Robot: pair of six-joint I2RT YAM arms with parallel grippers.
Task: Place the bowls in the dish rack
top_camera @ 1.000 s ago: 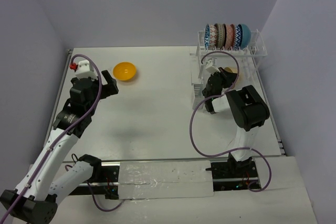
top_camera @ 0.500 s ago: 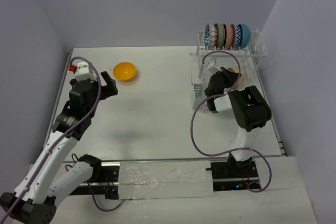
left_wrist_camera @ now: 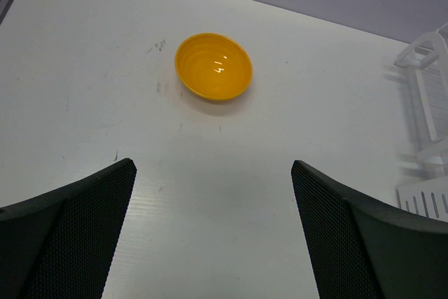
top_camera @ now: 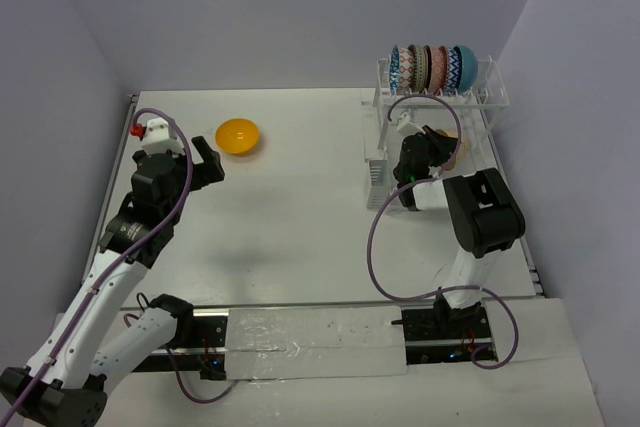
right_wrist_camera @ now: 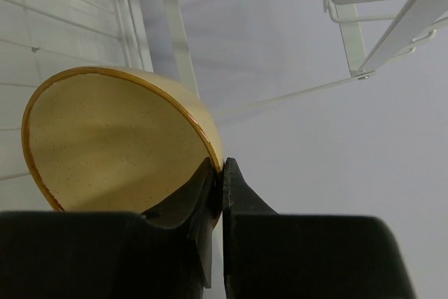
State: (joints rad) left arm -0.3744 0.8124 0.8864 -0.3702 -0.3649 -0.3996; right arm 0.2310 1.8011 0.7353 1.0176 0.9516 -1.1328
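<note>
Right gripper (right_wrist_camera: 217,173) pinched shut on speckled tan bowl (right_wrist_camera: 112,145) rim at dish rack (top_camera: 490,97), far right corner. Loading under way; next move calls for seating it upright. Left gripper (left_wrist_camera: 212,166) spread wide, empty, facing orange bowl (left_wrist_camera: 213,66), far left.

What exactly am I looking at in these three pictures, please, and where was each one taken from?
Two robot arms are bolted at the near edge of a white table. The wide picture comes from a fixed camera above and behind them; the other two come from cameras on each wrist. The left gripper is open and empty, facing an orange-yellow bowl lying on the table. The right gripper pinches the rim of a speckled tan bowl at the dish rack, whose upper row already holds several bowls.
</note>
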